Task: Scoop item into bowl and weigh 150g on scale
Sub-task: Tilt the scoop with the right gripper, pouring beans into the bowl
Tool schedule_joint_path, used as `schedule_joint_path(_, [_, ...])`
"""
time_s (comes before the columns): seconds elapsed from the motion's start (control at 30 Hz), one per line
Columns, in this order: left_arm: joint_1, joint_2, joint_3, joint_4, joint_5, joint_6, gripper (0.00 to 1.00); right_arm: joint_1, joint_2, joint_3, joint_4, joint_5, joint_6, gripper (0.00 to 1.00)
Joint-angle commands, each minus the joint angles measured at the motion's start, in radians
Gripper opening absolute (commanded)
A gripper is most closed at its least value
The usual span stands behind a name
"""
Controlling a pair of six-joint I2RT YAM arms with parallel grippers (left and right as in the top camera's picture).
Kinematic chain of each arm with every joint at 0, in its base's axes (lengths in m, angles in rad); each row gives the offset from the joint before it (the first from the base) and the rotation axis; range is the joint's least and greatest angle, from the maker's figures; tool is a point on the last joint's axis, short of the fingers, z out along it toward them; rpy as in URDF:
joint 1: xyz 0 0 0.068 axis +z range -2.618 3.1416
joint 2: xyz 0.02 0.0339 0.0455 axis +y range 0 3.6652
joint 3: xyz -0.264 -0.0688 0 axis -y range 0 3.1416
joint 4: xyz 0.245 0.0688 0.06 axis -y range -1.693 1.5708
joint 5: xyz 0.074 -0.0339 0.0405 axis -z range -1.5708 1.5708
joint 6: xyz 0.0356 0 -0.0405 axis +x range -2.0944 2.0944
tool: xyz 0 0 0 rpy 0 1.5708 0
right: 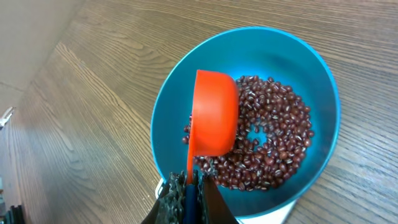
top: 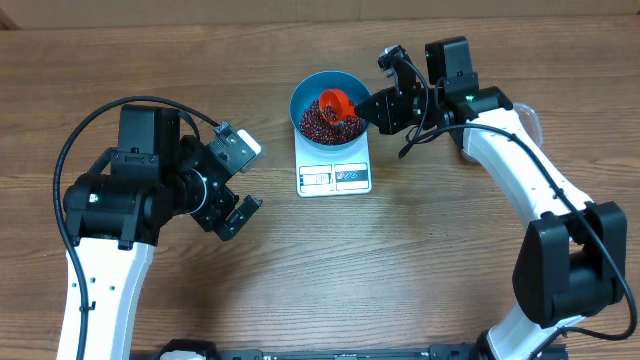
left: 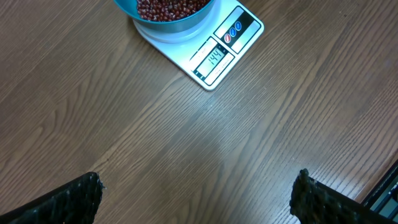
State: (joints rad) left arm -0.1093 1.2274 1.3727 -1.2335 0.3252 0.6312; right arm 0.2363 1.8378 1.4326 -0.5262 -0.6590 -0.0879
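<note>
On scale [top: 335, 176], maroon beans [right: 280, 137] half-fill bowl [right: 318, 81] — right fingers [right: 179, 200] clamp cup [right: 214, 112], left fingers [left: 62, 200] wide.

Brown wood-grain table [top: 400, 260], white scale [top: 335, 176] flat on it, just twelve o'clock of centre, display edge facing six o'clock.

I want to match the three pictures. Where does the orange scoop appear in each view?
Overhead: the orange scoop is at upper centre, over the beans in the blue bowl.
Left wrist: not in it; only the blue bowl's near part shows at the top edge.
Right wrist: the scoop is at centre, its handle running to the bottom edge.
Shared landmark: the blue bowl, seen in all three.
</note>
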Motion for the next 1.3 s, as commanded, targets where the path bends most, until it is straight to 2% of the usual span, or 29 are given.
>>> schedule_joint_path(0.0, [-0.002,0.002,-0.005,0.000,0.000,-0.010,1.00,0.002,-0.003,0.029,0.013,-0.024,-0.053,0.04])
schedule_joint_path(0.33, [-0.002,0.002,-0.005,0.000,0.000,-0.010,1.00,0.003,-0.055,0.029,0.027,-0.014,-0.104,0.04])
schedule_joint_path(0.57, [-0.002,0.002,-0.005,0.000,0.000,-0.010,1.00,0.055,-0.053,0.006,0.015,0.206,-0.204,0.04])
schedule_joint_path(0.97, [-0.002,0.002,-0.005,0.001,0.000,-0.010,1.00,0.073,-0.053,0.006,0.047,0.206,-0.210,0.04])
schedule_joint_path(1.27, [-0.002,0.002,-0.005,0.000,0.000,-0.010,1.00,0.073,-0.053,0.006,0.064,0.206,-0.284,0.03])
